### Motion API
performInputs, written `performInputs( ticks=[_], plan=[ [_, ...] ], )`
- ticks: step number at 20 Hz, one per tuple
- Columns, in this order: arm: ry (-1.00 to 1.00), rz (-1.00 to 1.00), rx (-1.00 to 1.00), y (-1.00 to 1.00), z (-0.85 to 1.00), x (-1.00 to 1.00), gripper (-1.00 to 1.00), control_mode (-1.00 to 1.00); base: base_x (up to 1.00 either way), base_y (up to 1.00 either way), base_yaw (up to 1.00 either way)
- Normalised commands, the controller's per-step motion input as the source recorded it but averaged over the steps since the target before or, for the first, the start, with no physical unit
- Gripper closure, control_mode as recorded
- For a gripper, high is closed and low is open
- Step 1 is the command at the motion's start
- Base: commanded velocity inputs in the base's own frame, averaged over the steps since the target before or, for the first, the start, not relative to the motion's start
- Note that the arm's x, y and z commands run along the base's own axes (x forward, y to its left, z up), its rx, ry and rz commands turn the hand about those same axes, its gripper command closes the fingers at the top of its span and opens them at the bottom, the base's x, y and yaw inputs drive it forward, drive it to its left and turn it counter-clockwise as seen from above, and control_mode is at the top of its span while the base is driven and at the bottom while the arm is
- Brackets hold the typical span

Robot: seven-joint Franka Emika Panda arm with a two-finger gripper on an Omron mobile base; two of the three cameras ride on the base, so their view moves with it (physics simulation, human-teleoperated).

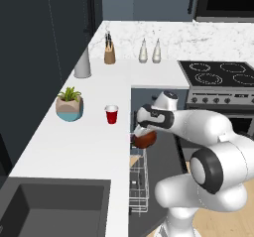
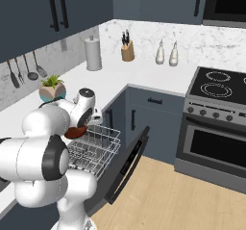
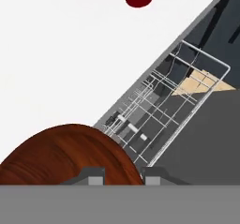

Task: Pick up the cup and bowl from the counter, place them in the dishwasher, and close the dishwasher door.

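My gripper (image 1: 141, 133) pinching bowl (image 1: 145, 140) rim over rack (image 2: 93, 147); thin grip, could slip/tilt & clip wires.

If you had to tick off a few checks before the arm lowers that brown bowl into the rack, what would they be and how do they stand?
1. Bowl held by the gripper: ok, its rim sits between the fingertips.
2. Dishwasher door open: ok, dropped down.
3. Rack pulled out: ok.
4. Bowl over the rack: ok, near the counter edge.
5. Rack spot below free: cannot tell.
6. Cup loaded: not ok, standing on the counter.
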Motion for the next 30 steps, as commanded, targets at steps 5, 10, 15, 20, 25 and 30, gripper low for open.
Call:
performInputs(
  ticks=[5,10,15,20,25,30],
  plan=[
    [0.0,0.38,0.01,-0.45,0.0,0.0,1.0,-1.0,0.0,0.0,0.0],
    [0.0,0.18,0.03,-0.17,0.0,0.0,1.0,-1.0,0.0,0.0,0.0],
    [-0.11,0.0,0.06,-0.2,-0.24,0.0,1.0,-1.0,0.0,0.0,0.0],
    [-0.05,0.0,0.16,-0.05,-0.37,0.0,1.0,-1.0,0.0,0.0,0.0],
    [0.0,0.04,0.14,0.0,-0.12,0.08,1.0,-1.0,0.0,0.0,0.0],
    [-0.01,0.12,0.07,0.0,-0.07,0.14,1.0,-1.0,0.0,0.0,0.0]
  ],
)
